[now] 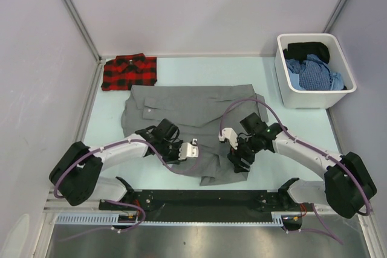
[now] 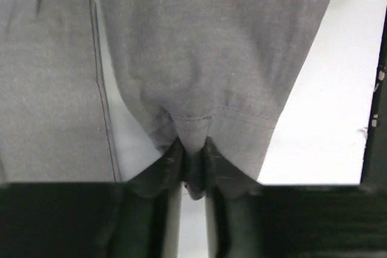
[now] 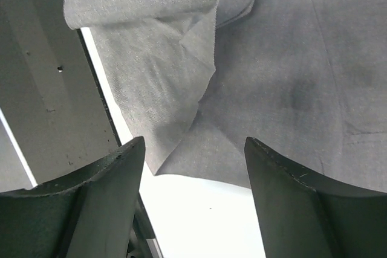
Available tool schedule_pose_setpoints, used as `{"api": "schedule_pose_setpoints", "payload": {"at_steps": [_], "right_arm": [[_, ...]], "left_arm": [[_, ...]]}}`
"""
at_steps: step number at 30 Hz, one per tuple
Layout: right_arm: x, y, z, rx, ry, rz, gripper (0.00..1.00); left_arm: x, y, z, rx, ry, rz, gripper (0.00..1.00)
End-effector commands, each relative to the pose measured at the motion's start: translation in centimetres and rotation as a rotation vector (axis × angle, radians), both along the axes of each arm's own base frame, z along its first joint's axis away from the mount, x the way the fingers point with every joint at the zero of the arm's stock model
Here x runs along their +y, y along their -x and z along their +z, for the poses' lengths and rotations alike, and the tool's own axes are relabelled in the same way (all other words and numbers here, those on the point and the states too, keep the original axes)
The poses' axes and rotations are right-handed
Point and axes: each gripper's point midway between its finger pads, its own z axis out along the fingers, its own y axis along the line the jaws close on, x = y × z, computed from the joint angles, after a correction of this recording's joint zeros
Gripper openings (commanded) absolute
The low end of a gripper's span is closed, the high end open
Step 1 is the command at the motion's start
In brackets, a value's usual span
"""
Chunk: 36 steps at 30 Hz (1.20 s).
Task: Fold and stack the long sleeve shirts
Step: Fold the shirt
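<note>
While left hand [image 2: 193, 170] pinches grey shirt [image 2: 211, 58] edge, right hand [image 3: 193, 173] spread over it.

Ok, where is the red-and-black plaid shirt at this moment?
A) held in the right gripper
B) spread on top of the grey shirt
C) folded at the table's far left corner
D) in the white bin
C: the plaid shirt lies folded at the far left corner of the table, beyond the spread grey shirt and well away from the white bin.
</note>
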Motion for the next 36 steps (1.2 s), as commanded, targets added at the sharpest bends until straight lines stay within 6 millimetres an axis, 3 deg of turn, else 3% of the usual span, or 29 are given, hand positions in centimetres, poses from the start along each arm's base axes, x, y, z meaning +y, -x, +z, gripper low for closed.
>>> {"api": "schedule_pose_setpoints", "payload": {"at_steps": [1, 2, 5, 9, 11, 14, 22, 26, 32, 36], "right_arm": [[-0.1, -0.5, 0.6, -0.033, -0.013, -0.010, 0.73], [0.1, -0.5, 0.8, -0.033, -0.019, -0.010, 0.73], [0.6, -0.8, 1.9, -0.030, -0.046, -0.020, 0.73], [1.4, -1.3, 2.9, -0.029, -0.079, -0.040, 0.78], [1.7, -1.8, 3.3, -0.052, -0.098, -0.043, 0.87], [2.3, -2.7, 3.9, -0.099, -0.132, -0.047, 0.89], [3.7, -5.9, 2.9, -0.087, -0.173, -0.079, 0.82], [2.5, -8.0, 1.9, -0.026, -0.183, -0.178, 0.82], [3.2, -8.7, 2.1, 0.047, -0.235, -0.195, 0.80], [3.8, -9.1, 2.0, 0.041, -0.240, -0.180, 0.70]], "left_arm": [[1.0, 0.4, -0.2, -0.016, -0.058, 0.010, 0.07], [0.9, 0.2, 0.2, -0.024, -0.052, 0.022, 0.01], [0.3, -0.6, 3.2, -0.030, 0.010, 0.067, 0.00], [0.1, -4.1, 8.6, -0.090, 0.106, 0.191, 0.00], [1.1, -6.1, 10.2, -0.115, 0.120, 0.263, 0.00], [1.5, -9.1, 13.5, -0.198, 0.159, 0.318, 0.00], [1.8, -11.6, 15.6, -0.281, 0.192, 0.338, 0.00], [2.3, -13.0, 17.6, -0.335, 0.235, 0.347, 0.00], [1.2, -12.9, 20.5, -0.403, 0.334, 0.276, 0.00], [1.2, -13.5, 21.8, -0.450, 0.359, 0.288, 0.00]]}}
